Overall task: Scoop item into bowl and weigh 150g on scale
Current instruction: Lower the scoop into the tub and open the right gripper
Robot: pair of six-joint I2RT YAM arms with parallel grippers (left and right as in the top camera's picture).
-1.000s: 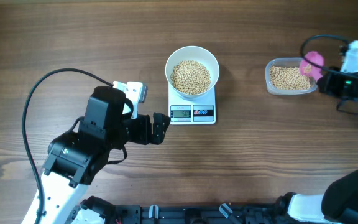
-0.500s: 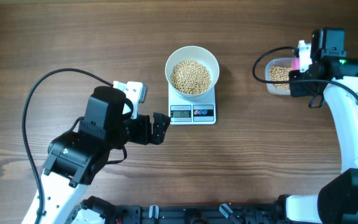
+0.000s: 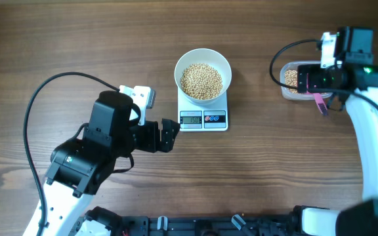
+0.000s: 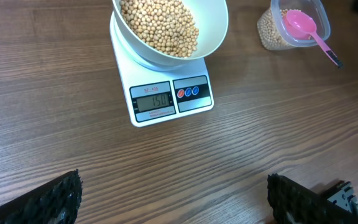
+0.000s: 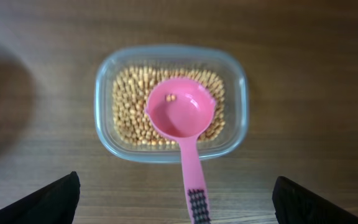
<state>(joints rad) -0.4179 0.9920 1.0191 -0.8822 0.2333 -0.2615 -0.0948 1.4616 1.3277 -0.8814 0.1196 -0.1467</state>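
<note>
Beans (image 3: 201,80) sitting in bowl (image 3: 224,63) on scale (image 3: 203,120), display (image 4: 160,100) reading 150, so target looking met. Pink scoop (image 5: 182,118) lying in container (image 5: 238,84), unheld. Right jaws hanging spread above it. Left jaws spread, hovering over desk (image 3: 274,170) beside scale. Remaining: probably only retracting.

White bowl (image 3: 178,71) of beans (image 3: 201,80) atop scale (image 3: 203,120)

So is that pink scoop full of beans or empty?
Nearly empty: the pink scoop rests on the beans in the clear container, with two beans in its cup.
</note>
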